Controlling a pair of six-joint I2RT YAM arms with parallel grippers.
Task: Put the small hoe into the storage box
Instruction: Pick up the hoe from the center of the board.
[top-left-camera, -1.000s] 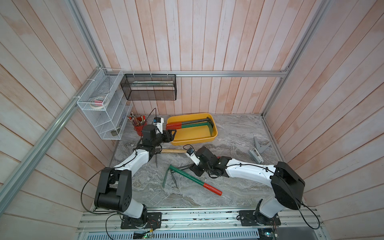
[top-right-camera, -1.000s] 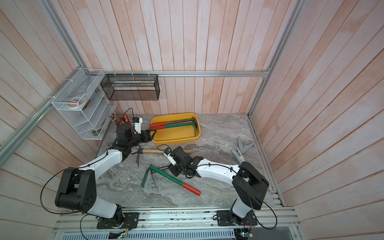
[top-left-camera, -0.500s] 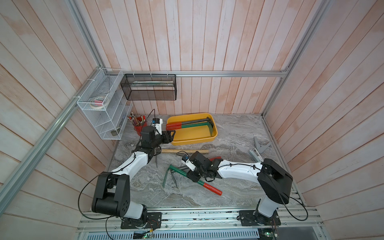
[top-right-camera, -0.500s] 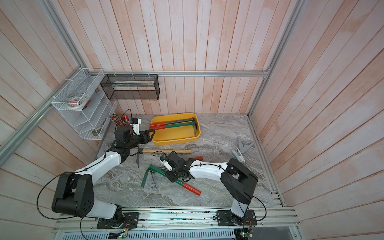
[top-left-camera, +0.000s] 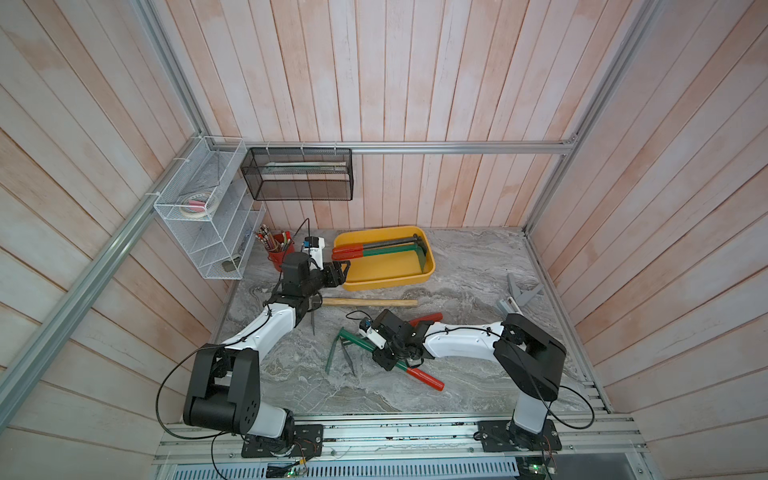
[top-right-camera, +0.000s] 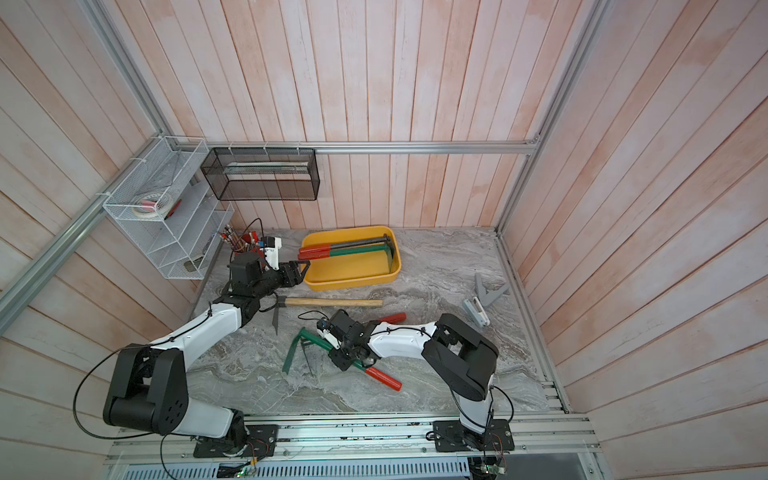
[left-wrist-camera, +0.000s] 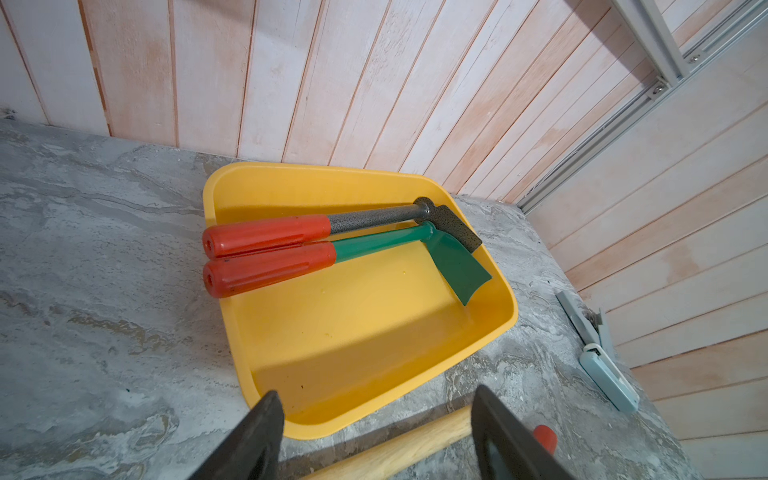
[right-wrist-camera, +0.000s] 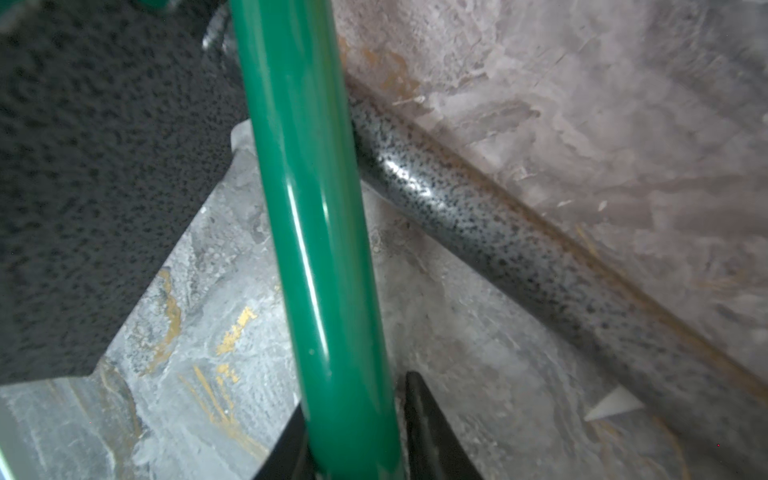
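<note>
The small hoe (top-left-camera: 357, 341) (top-right-camera: 318, 338) has a green shaft and a red grip and lies flat on the marble table near the front. My right gripper (top-left-camera: 385, 360) (top-right-camera: 347, 358) (right-wrist-camera: 353, 399) is closing on its green shaft (right-wrist-camera: 316, 249), one finger on each side. The yellow storage box (top-left-camera: 390, 282) (top-right-camera: 353, 283) (left-wrist-camera: 311, 167) sits at the back and holds two other red-handled hoes, one grey (left-wrist-camera: 374, 218) and one green (left-wrist-camera: 382, 241). My left gripper (top-left-camera: 343, 266) (top-right-camera: 303, 266) (left-wrist-camera: 376, 392) hovers open and empty at the box's near left corner.
A grey speckled hoe (right-wrist-camera: 478, 216) (top-left-camera: 426, 320) lies under the green shaft and my right arm. A wooden-handled tool (top-left-camera: 370, 302) (left-wrist-camera: 415, 444) lies in front of the box. A red pencil cup (top-left-camera: 278, 249), white wire rack (top-left-camera: 208, 232), black mesh basket (top-left-camera: 299, 178) and grey tool (top-left-camera: 519, 295) line the edges.
My right arm has reached left and down onto the green hoe's shaft, and its jaws are closing round it. The left arm has barely moved.
</note>
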